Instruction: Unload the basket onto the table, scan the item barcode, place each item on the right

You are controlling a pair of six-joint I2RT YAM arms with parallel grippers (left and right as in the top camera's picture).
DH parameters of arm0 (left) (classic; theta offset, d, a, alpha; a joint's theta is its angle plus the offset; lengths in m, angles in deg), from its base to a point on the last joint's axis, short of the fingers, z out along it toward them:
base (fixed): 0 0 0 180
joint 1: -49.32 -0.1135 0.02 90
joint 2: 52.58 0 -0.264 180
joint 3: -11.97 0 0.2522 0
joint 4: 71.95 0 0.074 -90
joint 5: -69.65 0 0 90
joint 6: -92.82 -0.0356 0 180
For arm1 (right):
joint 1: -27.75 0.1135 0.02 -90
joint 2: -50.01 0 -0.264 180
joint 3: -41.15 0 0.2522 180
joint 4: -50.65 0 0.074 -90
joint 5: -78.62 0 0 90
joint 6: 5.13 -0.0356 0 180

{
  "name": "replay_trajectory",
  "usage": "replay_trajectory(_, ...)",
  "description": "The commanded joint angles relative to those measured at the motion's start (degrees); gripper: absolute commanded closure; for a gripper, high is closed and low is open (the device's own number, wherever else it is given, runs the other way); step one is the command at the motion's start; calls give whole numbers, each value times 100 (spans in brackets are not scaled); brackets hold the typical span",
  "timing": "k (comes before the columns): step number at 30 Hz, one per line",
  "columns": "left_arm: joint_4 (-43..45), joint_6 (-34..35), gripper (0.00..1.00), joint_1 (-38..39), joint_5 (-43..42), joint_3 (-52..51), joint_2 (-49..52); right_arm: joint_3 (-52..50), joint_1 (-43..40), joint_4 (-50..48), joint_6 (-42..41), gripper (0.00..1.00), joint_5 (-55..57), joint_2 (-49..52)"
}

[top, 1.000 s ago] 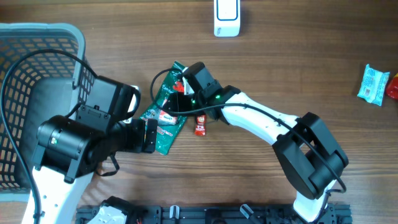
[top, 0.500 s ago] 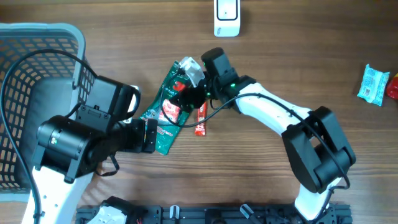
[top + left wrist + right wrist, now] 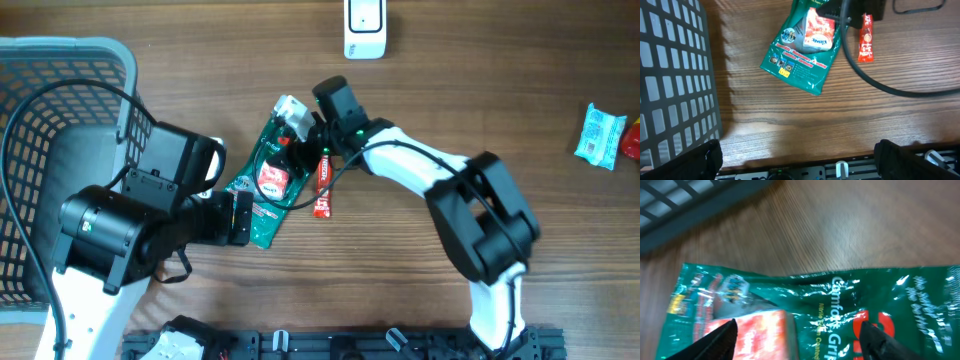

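Basket (image 3: 128, 90) far left. Left gripper (image 3: 800, 159) high near table edge, jaws fully spread, empty.

Green packet (image 3: 265, 212) mid-table, flat, printed face up, no barcode in sight. Red sachet (image 3: 322, 185) just beside it, right.

Right gripper (image 3: 800, 337) over packet's upper end, fingers wide apart, packet beneath; no firm hold visible.

Judgement: packet is light, thin, glossy film that is floppy, crinkly and slippery. Pinch sealed end edge; flat middle offers nothing to bite. Expect sag when lifted.

Scanner (image 3: 364, 28) at top edge, well apart. Blue packet (image 3: 600, 135) far right.
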Motion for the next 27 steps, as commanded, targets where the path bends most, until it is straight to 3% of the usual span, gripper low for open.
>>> replay_trajectory(1,13,55,0,-22,-48,26,-37,212,96,122,107,25,-33,216)
replay_trajectory(13,13,55,0,-22,-48,26,-37,210,330,535,273,30,262,269)
replay_trajectory(19,13,55,0,-22,-48,26,-37,210,428,535,260,60,588,269)
replay_trajectory(23,13,52,0,-22,-48,26,-37,282,354,586,-258,88,817,251)
replay_trajectory(25,13,55,0,-22,-48,26,-37,452,282,793,-581,96,1043,199)
replay_trajectory(27,13,55,0,-22,-48,26,-37,776,184,1263,-1036,96,1248,52)
